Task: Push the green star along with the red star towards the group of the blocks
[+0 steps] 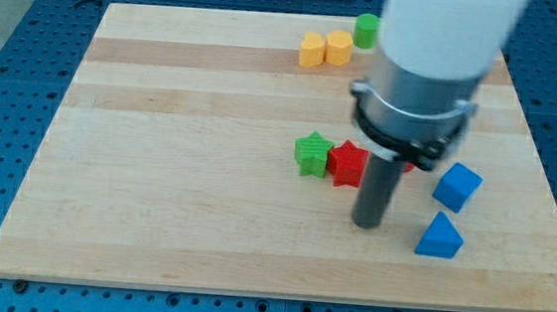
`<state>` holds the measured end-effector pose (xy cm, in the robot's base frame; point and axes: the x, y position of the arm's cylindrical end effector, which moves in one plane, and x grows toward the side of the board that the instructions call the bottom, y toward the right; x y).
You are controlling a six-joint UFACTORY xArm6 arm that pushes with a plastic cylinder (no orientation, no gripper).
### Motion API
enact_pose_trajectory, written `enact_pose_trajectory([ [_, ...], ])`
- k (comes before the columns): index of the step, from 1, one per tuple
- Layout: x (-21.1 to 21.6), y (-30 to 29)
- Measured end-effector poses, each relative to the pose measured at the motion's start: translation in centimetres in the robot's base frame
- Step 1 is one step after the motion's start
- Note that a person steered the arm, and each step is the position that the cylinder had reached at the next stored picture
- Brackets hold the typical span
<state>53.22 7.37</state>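
The green star (311, 154) sits mid-worktop touching the red star (348, 164), your tip (368, 225) just below the red one, holding nothing, and you still must drive both toward the yellow blocks (325, 49) at the view's top.

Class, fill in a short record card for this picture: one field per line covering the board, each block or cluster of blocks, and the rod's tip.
Board: light wooden board on a blue perforated table
Green star block: mid-board, touching the red star's left side
Red star block: partly hidden by the arm
Yellow blocks: two, side by side near the view's top
Green round block: right of the yellow pair
Blue blocks: cube, triangular one below it
My tip: just below-right of the red star
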Motion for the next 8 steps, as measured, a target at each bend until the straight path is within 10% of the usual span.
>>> enact_pose_trajectory([
  [6,-9.0,-16.0],
  [8,-14.4,-8.6],
])
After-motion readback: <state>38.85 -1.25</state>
